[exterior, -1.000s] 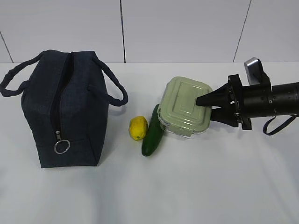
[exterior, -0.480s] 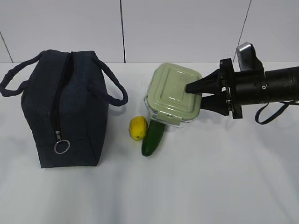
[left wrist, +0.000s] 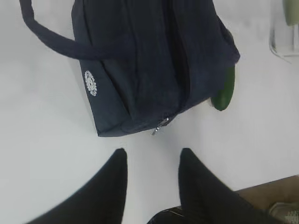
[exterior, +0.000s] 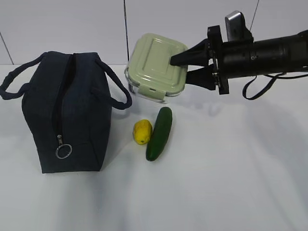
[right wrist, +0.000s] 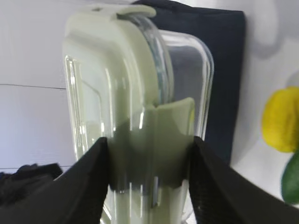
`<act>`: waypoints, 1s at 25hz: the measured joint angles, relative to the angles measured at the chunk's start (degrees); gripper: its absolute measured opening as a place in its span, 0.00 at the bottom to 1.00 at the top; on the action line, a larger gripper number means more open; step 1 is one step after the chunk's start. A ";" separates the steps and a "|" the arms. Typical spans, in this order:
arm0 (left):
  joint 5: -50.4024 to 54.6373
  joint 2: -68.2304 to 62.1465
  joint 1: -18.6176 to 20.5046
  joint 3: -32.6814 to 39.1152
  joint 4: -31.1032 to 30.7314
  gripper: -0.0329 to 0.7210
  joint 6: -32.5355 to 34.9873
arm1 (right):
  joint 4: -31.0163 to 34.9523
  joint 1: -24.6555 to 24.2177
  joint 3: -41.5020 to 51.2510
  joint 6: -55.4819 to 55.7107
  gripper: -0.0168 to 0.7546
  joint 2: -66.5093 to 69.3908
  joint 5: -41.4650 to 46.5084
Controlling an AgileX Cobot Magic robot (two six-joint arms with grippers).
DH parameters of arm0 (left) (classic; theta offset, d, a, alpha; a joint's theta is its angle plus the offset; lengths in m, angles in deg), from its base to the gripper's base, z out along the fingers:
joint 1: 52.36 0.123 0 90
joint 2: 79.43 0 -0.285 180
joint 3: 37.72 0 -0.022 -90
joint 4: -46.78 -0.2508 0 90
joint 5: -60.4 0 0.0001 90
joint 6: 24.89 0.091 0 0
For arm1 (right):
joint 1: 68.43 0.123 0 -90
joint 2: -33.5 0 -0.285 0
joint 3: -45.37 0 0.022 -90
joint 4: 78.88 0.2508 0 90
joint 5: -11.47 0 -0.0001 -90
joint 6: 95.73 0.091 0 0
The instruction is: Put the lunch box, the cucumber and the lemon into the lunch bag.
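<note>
Up and left went the lunch box; my right gripper grips its edge, high above the table, near the lunch bag. Lemon touches cucumber below. My left gripper hangs spread apart, holding nothing.

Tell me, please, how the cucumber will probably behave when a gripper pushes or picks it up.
The cucumber lies flat on the table, long and round, so a sideways push would probably roll it, perhaps against the lemon close beside it. Its smooth, shiny skin may slip between narrow fingers. It looks stiff, so it should not sag when lifted.
</note>
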 joint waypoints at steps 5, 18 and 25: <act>-1.80 -8.62 0.00 -6.48 0.00 0.47 0.11 | -0.10 1.56 -4.36 2.65 0.52 0.00 0.36; -4.07 -26.78 0.00 -15.77 0.27 0.50 0.88 | -0.44 6.15 -7.67 4.00 0.51 0.00 1.08; -4.07 -30.77 0.00 -19.53 2.33 0.50 3.24 | -0.44 8.49 -7.94 4.09 0.51 0.00 -1.94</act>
